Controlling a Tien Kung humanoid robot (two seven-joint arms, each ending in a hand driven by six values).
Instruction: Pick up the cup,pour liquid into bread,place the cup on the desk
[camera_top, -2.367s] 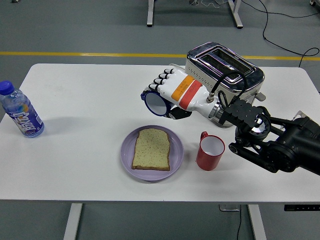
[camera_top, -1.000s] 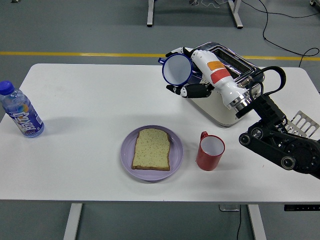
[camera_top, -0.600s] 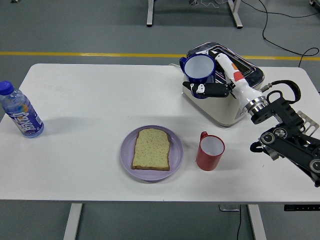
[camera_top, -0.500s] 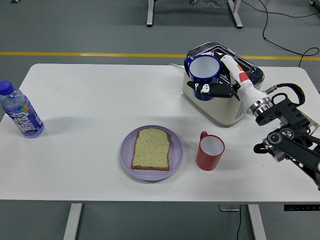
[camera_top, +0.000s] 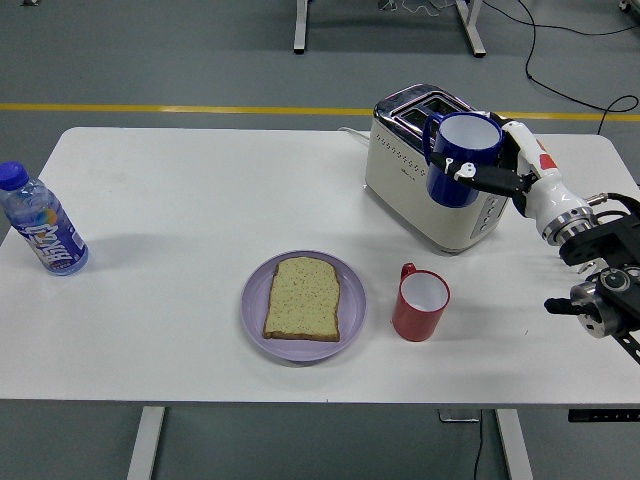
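head view | right hand (camera_top: 505, 172) clamped round blue cup (camera_top: 460, 158), upright, held in front of the toaster (camera_top: 425, 180) | bread (camera_top: 304, 297) on purple plate (camera_top: 255, 315) | red mug (camera_top: 420, 302) beside plate | bottle (camera_top: 40, 225) far left | 1 arm visible

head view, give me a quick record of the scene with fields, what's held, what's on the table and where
held: blue cup, upright, in the right robot hand, raised in front of the toaster
toaster: white and chrome toaster, at the back of the table, right of centre
bread: one slice of bread lying flat on the purple plate, near centre
red mug: red mug standing just right of the plate, empty as far as visible
bottle: water bottle with blue cap, at the table's left edge
left robot hand: not in view
table: white table
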